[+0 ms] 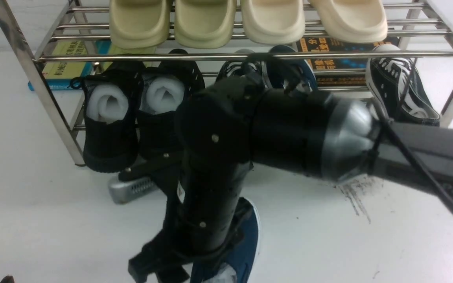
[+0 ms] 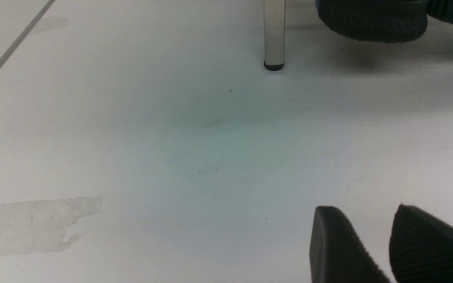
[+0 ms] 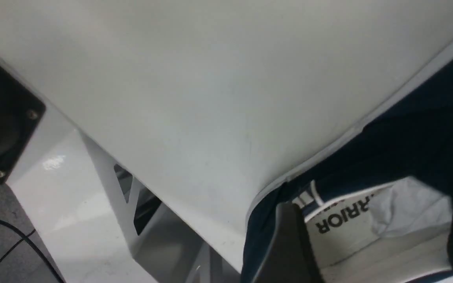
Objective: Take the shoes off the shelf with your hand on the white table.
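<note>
- Looking from the front: one navy shoe (image 1: 246, 239) lies sole-down on the white table (image 1: 368, 251), in front of the shelf (image 1: 46, 98). Its long axis runs near-to-far, with the toe toward the shelf and leaning slightly right, and the heel toward the camera.
- Heel end is cut off by the frame's lower edge. The left flank is hidden behind the right arm (image 1: 309, 133), which crosses from the right and bends down over the shoe.
- Right gripper (image 1: 159, 265) sits low beside the shoe's heel; jaw spacing not readable here.
- Second navy shoe (image 1: 295, 68) is on the lower tier, mostly masked by the arm; its heading cannot be told.
- Left wrist view: left gripper (image 2: 368, 224) is low over bare table, fingers a little apart, nothing between them. One shelf leg (image 2: 274, 35) and a black sole (image 2: 372, 23) lie ahead, the sole cut off.
- Right wrist view: the shoe's heel opening is close to the table's near edge. Fingers (image 3: 289, 243) are spread wide, one on each side of the opening, the far one clipped by the frame.
- Crumpled paper (image 3: 415, 204) and a partly legible insole print lie between the fingers. No pinch is visible; contact unclear.
</note>
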